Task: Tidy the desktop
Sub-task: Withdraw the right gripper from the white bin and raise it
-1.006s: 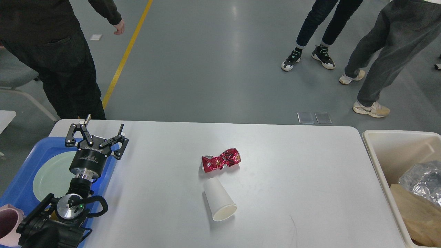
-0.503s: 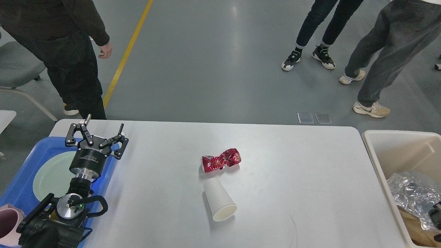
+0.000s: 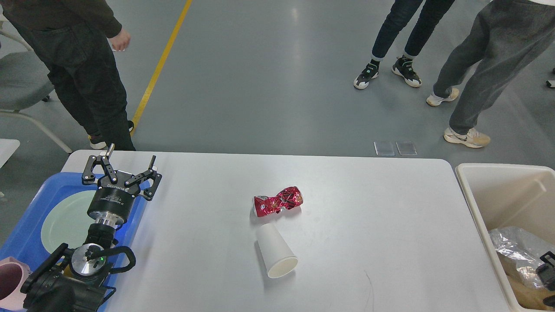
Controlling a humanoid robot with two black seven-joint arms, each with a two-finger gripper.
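My left claw [image 3: 122,172] hangs spread and empty over the blue tray [image 3: 26,208]; right claw [image 3: 547,272] barely shows inside the bin [image 3: 477,190], can't tell its state. Crushed can [image 3: 278,201] and paper cup [image 3: 275,250] lie mid-bench [image 3: 390,225], left of the bin. Next, I'd grab one.

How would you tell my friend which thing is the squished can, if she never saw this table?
Find the big white desktop and look near its middle, where two things lie close together. The crushed can is the one farther from the robot, just behind the tipped-over white paper cup. It is shiny red and crumpled, pinched in at its waist, while the cup is plain, smooth and white.
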